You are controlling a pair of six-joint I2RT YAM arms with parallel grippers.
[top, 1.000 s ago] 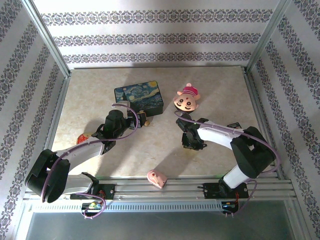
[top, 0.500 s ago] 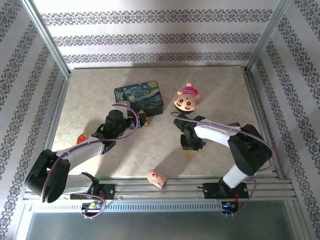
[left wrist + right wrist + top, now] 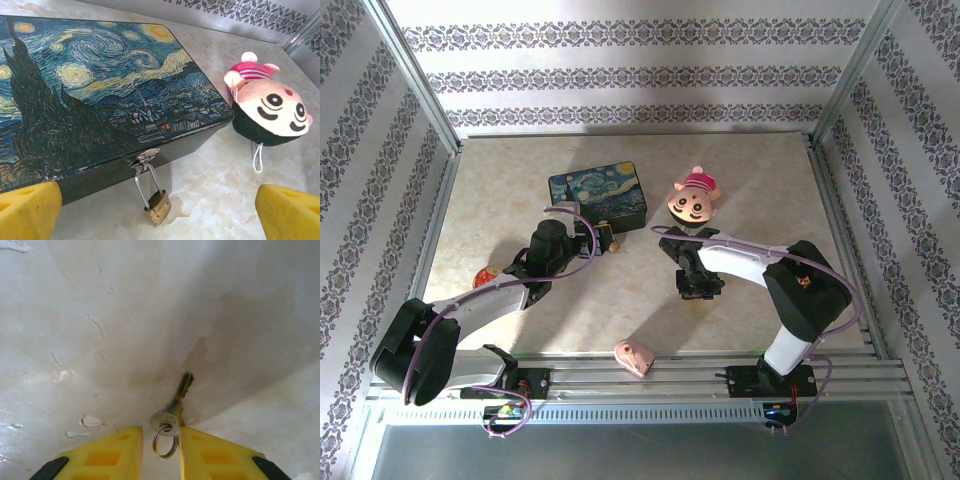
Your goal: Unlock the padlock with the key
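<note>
Ideally the jaws of the right gripper [image 3: 161, 450], set narrowly about the head of the key [image 3: 175, 402] lying on the desk [image 3: 100, 315] (whether they pinch it I cannot tell), close squarely there, leaving the blade free, while the left gripper [image 3: 602, 238] gapes before the padlock [image 3: 157, 209] hanging from the clasp [image 3: 145, 157] of the painted box [image 3: 100, 90].

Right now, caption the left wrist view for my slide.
Padlock hanging from the painted box, framed by the open left hand; plush toy beside.

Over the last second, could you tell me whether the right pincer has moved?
Yes, the right pincer has shifted slightly left, now sitting almost straight below the pink plush head, which stayed put.
</note>
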